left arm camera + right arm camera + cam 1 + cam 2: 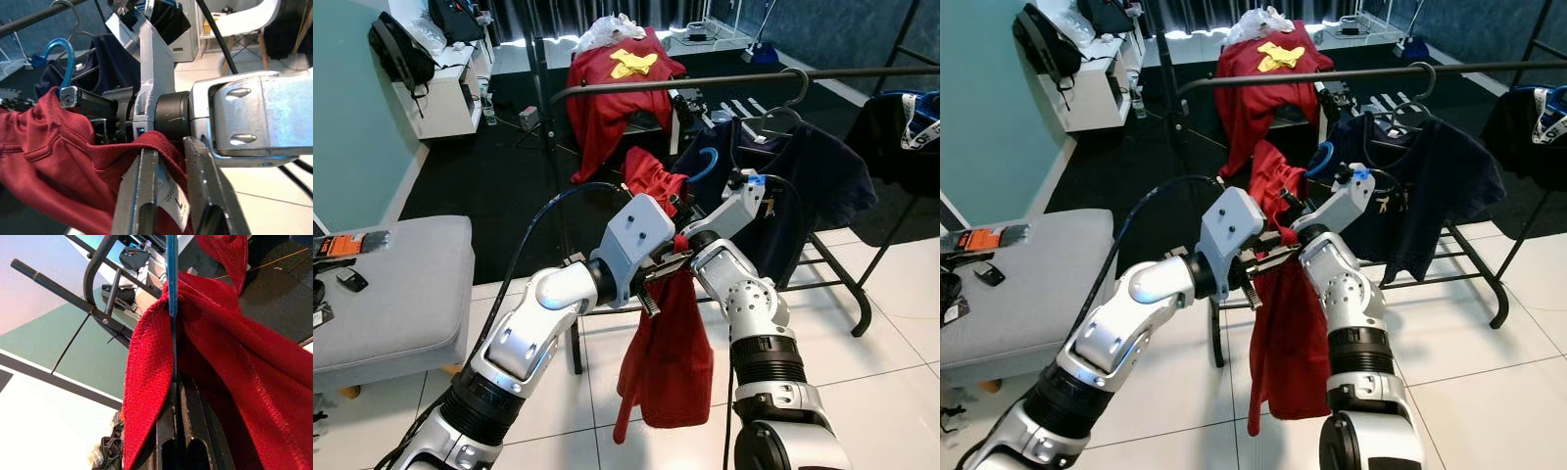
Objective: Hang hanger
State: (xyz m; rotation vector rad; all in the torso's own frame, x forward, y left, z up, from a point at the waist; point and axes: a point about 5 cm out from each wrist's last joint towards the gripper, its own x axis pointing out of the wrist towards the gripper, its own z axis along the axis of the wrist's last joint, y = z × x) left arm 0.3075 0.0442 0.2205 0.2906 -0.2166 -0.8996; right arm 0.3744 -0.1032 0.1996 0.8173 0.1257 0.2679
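The dark red knit garment [666, 362] on its blue plastic hanger [703, 166] is held below the black metal clothes rail [724, 80], beside a hung navy shirt [813, 186]. The left hand [171, 196] pinches the collar near its label; the right hand [178, 440] is clamped on the hanger through the cloth. The hook could miss the rail, or the garment could slide off (the hanger tilts). The left wrist view shows the blue hook, which the right wrist view lacks.

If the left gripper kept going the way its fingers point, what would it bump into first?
Probably the right arm's wrist: the left gripper, pinching the red garment, points straight at it, close ahead. Depth is hard to judge.
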